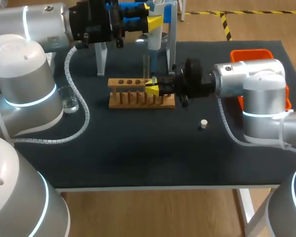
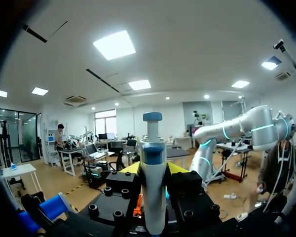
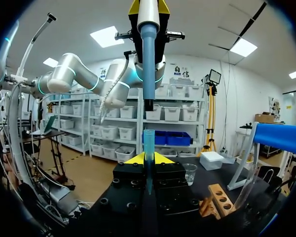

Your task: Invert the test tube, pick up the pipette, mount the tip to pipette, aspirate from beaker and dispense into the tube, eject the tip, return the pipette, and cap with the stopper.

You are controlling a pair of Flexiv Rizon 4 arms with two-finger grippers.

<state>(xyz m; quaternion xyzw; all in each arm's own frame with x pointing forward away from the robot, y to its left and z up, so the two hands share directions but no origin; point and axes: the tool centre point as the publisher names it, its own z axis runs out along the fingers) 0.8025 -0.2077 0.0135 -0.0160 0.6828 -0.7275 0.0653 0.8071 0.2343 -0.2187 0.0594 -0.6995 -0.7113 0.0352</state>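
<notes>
Head view: the left arm (image 1: 39, 24) comes in over the far side of the tabletop (image 1: 138, 158). The left jaws grip the pipette (image 1: 155, 35) from both sides, upright, above the right end of the wooden rack (image 1: 133, 96). The right arm (image 1: 246, 79) lies low across the right side, with the right jaws at that same end of the rack. What they hold is hard to make out from here. A glass beaker (image 1: 69, 102) stands at the left, a white stopper (image 1: 203, 123) lies near and right of the rack, and an orange bin (image 1: 251, 53) sits far right.

Left wrist view: the pipette stands between the yellow tips, which press on its white body, with the blue plunger on top.

Right wrist view: the right jaws are closed narrowly on an upright pipette tip (image 3: 148, 145). The pipette hangs straight above the tip's mouth, not touching it. The beaker and rack stand beyond.
</notes>
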